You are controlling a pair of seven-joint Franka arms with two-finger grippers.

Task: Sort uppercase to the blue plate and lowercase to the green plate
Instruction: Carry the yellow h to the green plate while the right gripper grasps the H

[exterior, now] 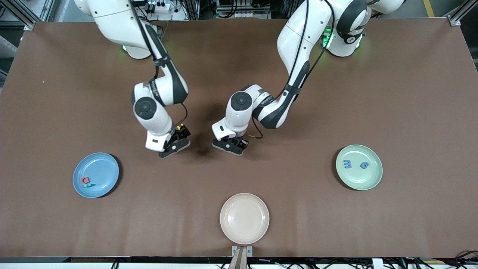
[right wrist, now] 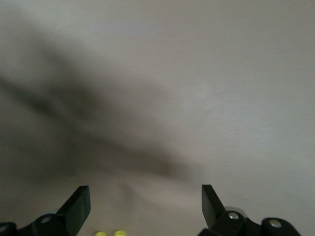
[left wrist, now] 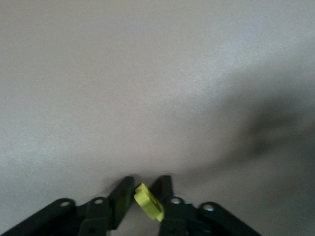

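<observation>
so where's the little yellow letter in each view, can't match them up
Front view: not visible; the left gripper, low over the brown table at mid-table, hides it.
Left wrist view: the yellow letter sits pinched between the left gripper's fingers, tilted.
Right wrist view: two small yellow bits show at the bottom edge, between the open right gripper's fingers.
Shared landmark: the bare brown tabletop under both grippers.

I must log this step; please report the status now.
Left gripper shut on yellow letter, over mid-table. Right gripper open, empty, beside it. Green plate holds two blue letters; nothing blocks.
</observation>
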